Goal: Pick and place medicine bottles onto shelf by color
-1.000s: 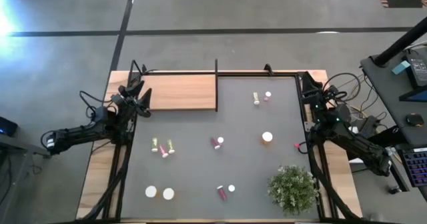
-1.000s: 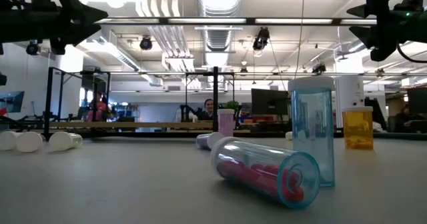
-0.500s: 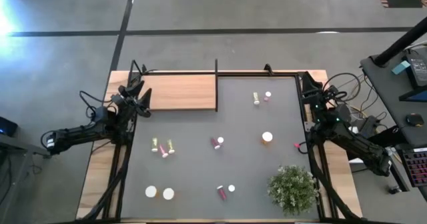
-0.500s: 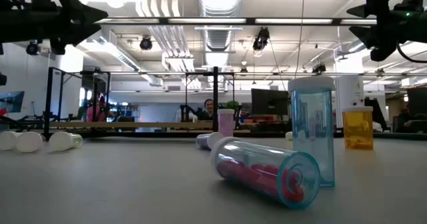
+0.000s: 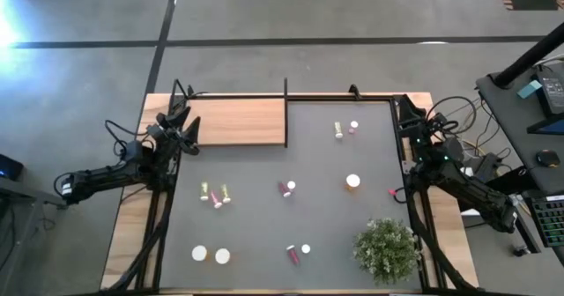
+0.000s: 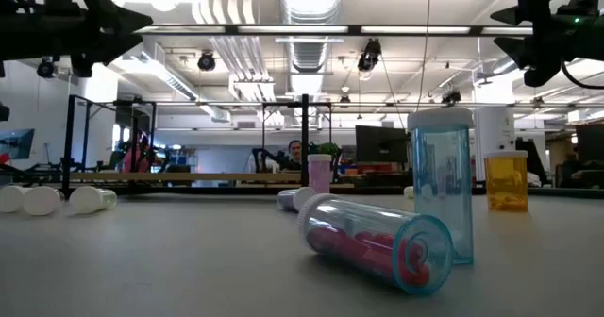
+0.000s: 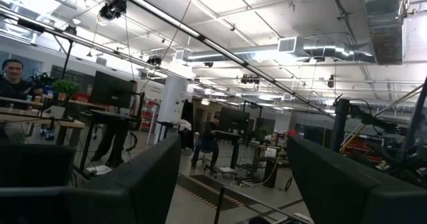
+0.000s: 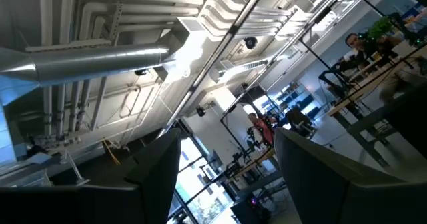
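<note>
Both jaws stand apart and empty: our left gripper [image 5: 182, 124] at the frame's left, our right gripper [image 5: 414, 120] at its right. Nothing has changed over the last second, so sorting hasn't begun. We see the shelf [image 5: 238, 122] bare at upper left, the medicine bottles [image 5: 286, 188] scattered across the desk [image 5: 264, 225].

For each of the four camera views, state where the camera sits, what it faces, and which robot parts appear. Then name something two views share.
High view: overhead, facing down on the table, shelf, both arms.
Low view: at tabletop height, facing the room; a lying blue bottle close by, arms above.
Left wrist view: aimed upward at the ceiling; left gripper open.
Right wrist view: likewise aimed at ceiling ducts; right gripper open.
Shared: high and low views both show the orange bottle.
</note>
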